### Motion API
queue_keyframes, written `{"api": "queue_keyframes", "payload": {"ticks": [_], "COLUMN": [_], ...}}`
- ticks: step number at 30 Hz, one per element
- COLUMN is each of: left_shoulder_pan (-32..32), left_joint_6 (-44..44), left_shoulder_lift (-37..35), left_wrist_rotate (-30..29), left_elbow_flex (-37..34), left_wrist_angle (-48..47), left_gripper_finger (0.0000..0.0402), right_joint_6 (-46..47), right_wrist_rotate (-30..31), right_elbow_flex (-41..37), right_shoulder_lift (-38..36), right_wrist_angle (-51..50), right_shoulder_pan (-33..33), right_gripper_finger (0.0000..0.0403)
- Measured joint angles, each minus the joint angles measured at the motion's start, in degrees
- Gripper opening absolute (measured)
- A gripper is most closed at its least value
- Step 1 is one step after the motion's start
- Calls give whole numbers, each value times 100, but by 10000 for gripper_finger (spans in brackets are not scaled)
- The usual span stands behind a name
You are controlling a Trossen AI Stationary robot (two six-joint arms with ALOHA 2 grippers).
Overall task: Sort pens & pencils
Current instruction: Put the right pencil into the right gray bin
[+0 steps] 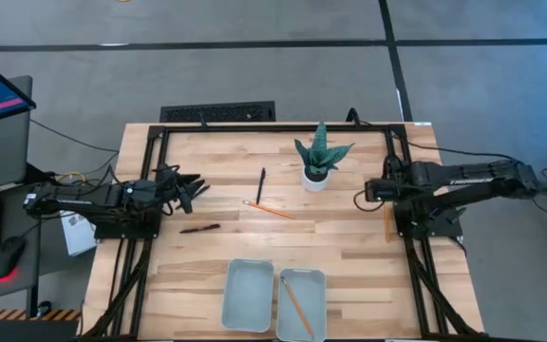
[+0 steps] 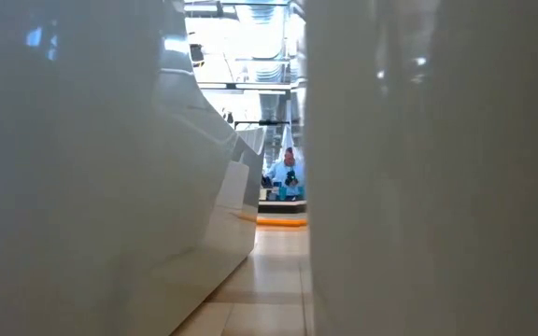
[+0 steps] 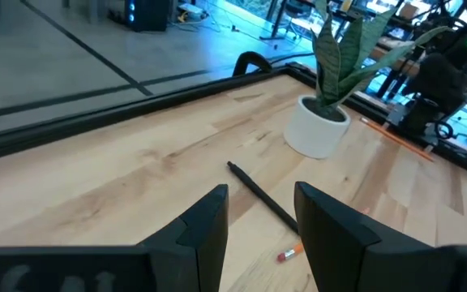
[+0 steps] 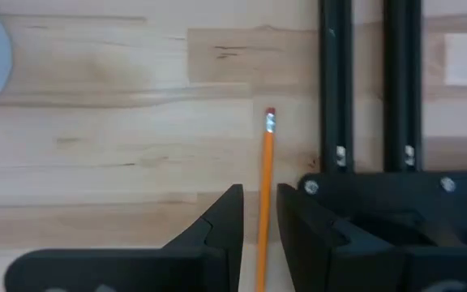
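In the high view two black pens lie on the wood, one (image 1: 261, 185) beside the plant and one (image 1: 199, 228) near my left arm; a third pen is partly hidden under my left gripper. One orange pencil (image 1: 269, 209) lies mid-table, another (image 1: 295, 304) rests inside the right tray (image 1: 317, 277), and a third (image 1: 388, 223) lies by the table's right rail. My left gripper (image 1: 193, 185) (image 3: 262, 223) hovers open at the left edge, facing a pen (image 3: 258, 195). My right gripper (image 1: 380, 193) (image 4: 259, 235) is open above the rail-side pencil (image 4: 267, 178), one finger on each side of it.
A potted plant (image 1: 317, 161) stands far of centre. The empty left tray (image 1: 231, 294) sits beside the right tray at the near edge. Black frame rails (image 4: 336, 81) run close beside the right-hand pencil. The low view is blocked by pale tray walls (image 2: 110, 187).
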Motion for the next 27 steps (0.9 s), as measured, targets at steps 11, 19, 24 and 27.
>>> {"api": "queue_keyframes", "payload": {"ticks": [11, 19, 24, 27], "left_shoulder_pan": [2, 1, 0, 0], "left_joint_6": [-24, -16, -4, -2], "left_shoulder_lift": [0, 0, 0, 0], "left_wrist_rotate": [16, 13, 11, 9], "left_elbow_flex": [0, 0, 0, -2], "left_wrist_angle": [-230, -244, -245, -249], "left_gripper_finger": [133, 133, 133, 133], "right_joint_6": [-1608, -2313, -2772, -3057], "right_wrist_rotate": [-202, -327, -636, -814], "right_elbow_flex": [-121, -121, -121, -121], "right_shoulder_lift": [-15, -13, -13, -13], "right_wrist_angle": [422, 542, 610, 661], "right_shoulder_pan": [-1196, -1982, -2428, -2648], "right_gripper_finger": [98, 98, 98, 98]}}
